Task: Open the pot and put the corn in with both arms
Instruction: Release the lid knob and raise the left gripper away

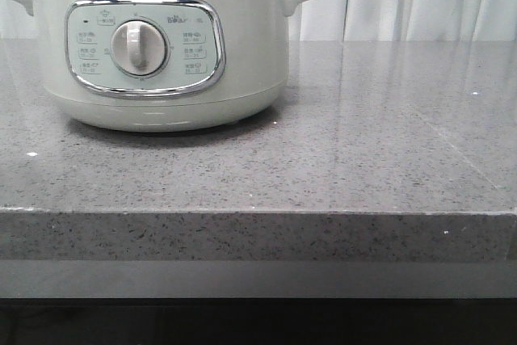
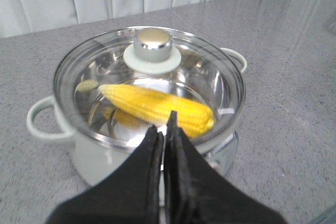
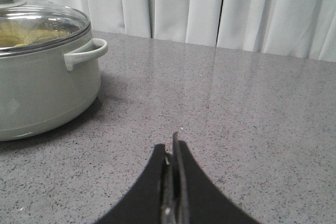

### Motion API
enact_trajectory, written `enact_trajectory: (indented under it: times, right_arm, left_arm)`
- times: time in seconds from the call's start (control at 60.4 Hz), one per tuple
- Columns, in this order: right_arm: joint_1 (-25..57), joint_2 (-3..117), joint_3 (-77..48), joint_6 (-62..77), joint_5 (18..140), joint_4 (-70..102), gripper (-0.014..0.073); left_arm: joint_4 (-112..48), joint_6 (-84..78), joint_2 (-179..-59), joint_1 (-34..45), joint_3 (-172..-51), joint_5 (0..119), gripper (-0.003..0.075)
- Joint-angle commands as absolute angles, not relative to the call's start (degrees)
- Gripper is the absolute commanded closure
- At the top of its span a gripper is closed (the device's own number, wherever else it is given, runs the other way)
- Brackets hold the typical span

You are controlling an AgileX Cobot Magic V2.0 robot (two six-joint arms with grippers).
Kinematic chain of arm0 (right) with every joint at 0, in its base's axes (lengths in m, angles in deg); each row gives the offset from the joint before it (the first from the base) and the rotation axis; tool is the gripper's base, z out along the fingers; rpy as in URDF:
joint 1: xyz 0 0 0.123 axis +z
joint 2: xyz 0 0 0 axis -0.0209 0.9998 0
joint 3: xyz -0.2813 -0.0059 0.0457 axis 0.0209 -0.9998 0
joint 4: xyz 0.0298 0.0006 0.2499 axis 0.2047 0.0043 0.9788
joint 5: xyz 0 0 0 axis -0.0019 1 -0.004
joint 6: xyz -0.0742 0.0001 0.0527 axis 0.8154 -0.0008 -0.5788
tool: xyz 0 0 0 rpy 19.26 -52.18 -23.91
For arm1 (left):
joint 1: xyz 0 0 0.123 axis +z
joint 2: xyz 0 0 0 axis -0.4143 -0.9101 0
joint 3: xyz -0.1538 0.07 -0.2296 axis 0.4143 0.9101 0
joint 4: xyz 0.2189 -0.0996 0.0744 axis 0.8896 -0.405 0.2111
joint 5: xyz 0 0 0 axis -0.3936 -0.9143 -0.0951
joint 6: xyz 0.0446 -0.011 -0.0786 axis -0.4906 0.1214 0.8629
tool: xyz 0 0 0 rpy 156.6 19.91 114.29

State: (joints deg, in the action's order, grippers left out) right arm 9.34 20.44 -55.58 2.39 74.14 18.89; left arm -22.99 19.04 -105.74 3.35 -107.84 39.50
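The pale grey-green pot (image 1: 161, 46) stands at the back left of the grey counter, its dial panel facing me. Its glass lid (image 2: 152, 51) with a chrome knob sits on the rim. The yellow corn (image 2: 157, 107) lies inside the pot, seen through the glass. My left gripper (image 2: 164, 127) is shut and empty, above the pot's near rim. My right gripper (image 3: 172, 148) is shut and empty, low over bare counter to the right of the pot (image 3: 42, 72). Neither gripper shows in the front view.
The grey speckled counter (image 1: 363, 135) stretches to the right of the pot, its front edge (image 1: 258, 214) near me. White curtains (image 3: 210, 9) hang behind it.
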Motion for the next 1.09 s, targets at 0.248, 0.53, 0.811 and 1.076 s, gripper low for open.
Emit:
enact_trajectory:
  times: [0.248,0.53,0.811,1.076]
  right_arm:
    - [9.4,20.6,-53.8,2.8,69.3,18.9,0.0662]
    - [9.4,20.6,-53.8,2.8,69.3,18.9,0.0662]
    - [9.4,20.6,-53.8,2.8,69.6,18.9,0.0662]
    - [9.4,20.6,-53.8,2.8,69.6,18.9,0.0662]
  left_arm:
    - [-26.9,18.9,-78.1,3.5,-88.9,47.1,0.0739]
    - [-27.4,18.9,-59.4,3.5,-80.2,46.6,0.0739]
    - [-27.4,18.9,-62.3,3.5,-80.0,46.6,0.0739]
    - [-27.4,18.9,-62.3,3.5,-80.0,46.6,0.0739]
